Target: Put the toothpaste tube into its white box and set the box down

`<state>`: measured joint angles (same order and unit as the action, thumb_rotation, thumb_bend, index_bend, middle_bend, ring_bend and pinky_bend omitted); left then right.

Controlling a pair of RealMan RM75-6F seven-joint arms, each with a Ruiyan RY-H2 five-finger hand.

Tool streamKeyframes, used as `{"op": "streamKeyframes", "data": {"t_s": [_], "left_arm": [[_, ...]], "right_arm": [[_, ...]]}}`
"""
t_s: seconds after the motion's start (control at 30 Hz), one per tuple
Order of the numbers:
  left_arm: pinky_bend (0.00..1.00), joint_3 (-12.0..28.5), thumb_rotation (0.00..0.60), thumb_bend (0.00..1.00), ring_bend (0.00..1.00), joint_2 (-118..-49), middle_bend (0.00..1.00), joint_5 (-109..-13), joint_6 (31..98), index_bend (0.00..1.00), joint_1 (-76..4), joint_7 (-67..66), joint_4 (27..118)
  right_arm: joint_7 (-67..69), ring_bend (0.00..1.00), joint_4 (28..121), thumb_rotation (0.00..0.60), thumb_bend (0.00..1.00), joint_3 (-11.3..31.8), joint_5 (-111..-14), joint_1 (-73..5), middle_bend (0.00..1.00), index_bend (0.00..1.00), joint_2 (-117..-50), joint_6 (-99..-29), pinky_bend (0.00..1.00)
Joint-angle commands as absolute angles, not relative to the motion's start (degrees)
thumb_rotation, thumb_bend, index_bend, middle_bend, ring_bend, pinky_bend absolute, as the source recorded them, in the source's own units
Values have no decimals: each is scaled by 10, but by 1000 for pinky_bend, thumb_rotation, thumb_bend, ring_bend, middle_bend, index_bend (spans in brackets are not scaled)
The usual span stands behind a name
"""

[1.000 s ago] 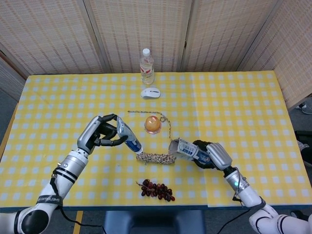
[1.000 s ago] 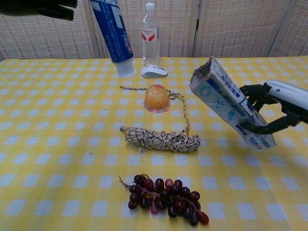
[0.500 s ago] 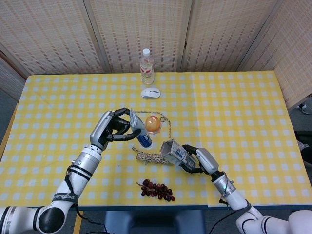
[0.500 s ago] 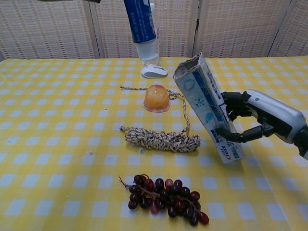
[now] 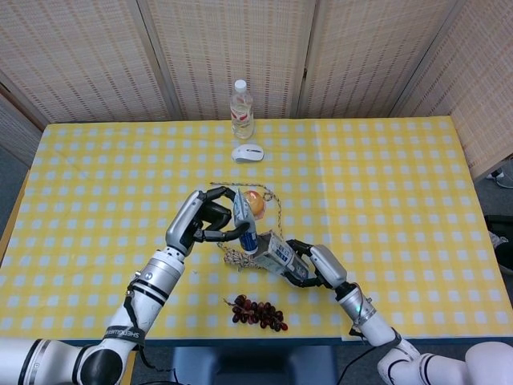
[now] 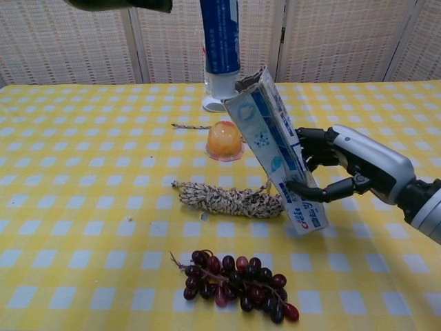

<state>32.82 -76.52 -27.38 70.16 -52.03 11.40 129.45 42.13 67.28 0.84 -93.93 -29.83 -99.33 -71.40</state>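
Bright, even room light, both views clear.

From above, the yellow checked table (image 5: pixel 385 176) is evenly lit with no glare, and shadows under the arms are faint and soft. The woven screens (image 5: pixel 104 56) behind stay crisp. In the chest view the grapes (image 6: pixel 234 284) and rope (image 6: pixel 231 200) cast only slight dark edges beneath them. The right hand (image 6: pixel 344 169) shows a pale sheen along its grey shell; the left hand (image 6: pixel 117 4) at the top edge is dark and cropped. The white box (image 6: pixel 275 148) is sharp.
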Motion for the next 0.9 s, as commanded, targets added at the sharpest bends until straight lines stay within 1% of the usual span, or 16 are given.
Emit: {"op": "streamKeyframes", "data": {"t_s": [0.03,0.57,0.9], "left_arm": [[1000,328,600,741,1000,-777,1000,-272,711,798,-528,104,1296],[1000,360,600,742,1000,-842,1000,-251,770,798,-558,73,1288],[1000,372,600,742,1000,-867,1000,-272,802,798,-551,70,1283]], "right_arm": [[420,408,675,600,407,8,-939,-299,350,386,-994,-715,471],[441,407,667,600,407,6,-939,-302,353,387,-1002,-721,471],[479,407,662,600,407,5,-945,-299,356,386,-1009,-743,471]]}}
